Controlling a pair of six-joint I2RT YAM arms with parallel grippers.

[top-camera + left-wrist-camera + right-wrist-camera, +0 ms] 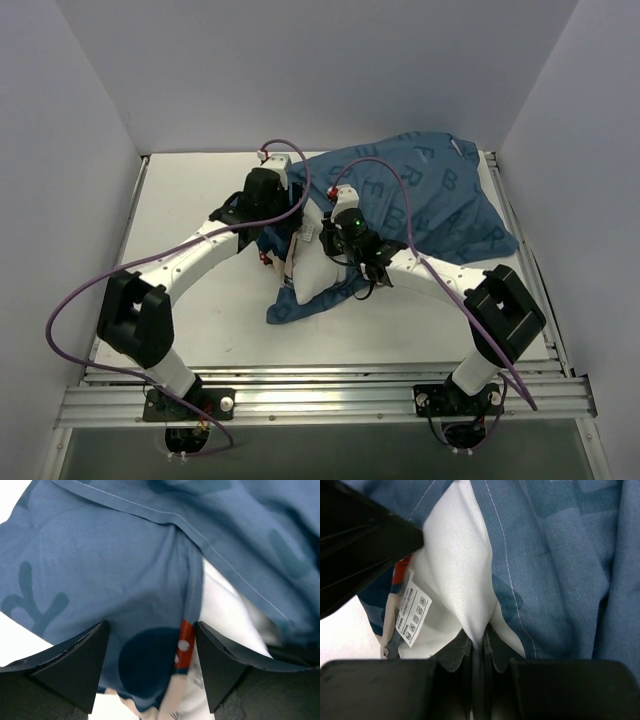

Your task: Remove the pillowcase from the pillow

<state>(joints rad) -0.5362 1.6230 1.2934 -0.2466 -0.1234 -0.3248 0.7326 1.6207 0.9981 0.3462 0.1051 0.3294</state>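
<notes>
While my right gripper (479, 642) is pinching a pleat of the pillow (460, 560), its two fingers are pressing together with only the white cloth between them. The pillow is showing as a plain white corner, poking out of the open mouth of the pillowcase (430, 200) toward the near side of the table (190, 200). A small white care label (412, 612) is lying against the white cloth, just left of the pinched pleat in the right wrist view.

My left gripper (151, 627) is hovering with its fingers wide apart. Blue pillowcase cloth is lying in the gap between them, carrying a dark round printed patch and a red printed patch (186, 636) with white dots. A strip of white pillow is showing just to the right of the stitched hem. I cannot tell whether either left pad is touching the cloth, but that side is not clamping anything.

Seen from the top camera, the pillowcase is lying rumpled across the far right part of the table, letter print facing up. Its bulk is bulging behind both wrists, and a loose flap is trailing toward the near edge. Both wrists are sitting close together at the opening, my left arm reaching in from the left and my right arm from the right.
</notes>
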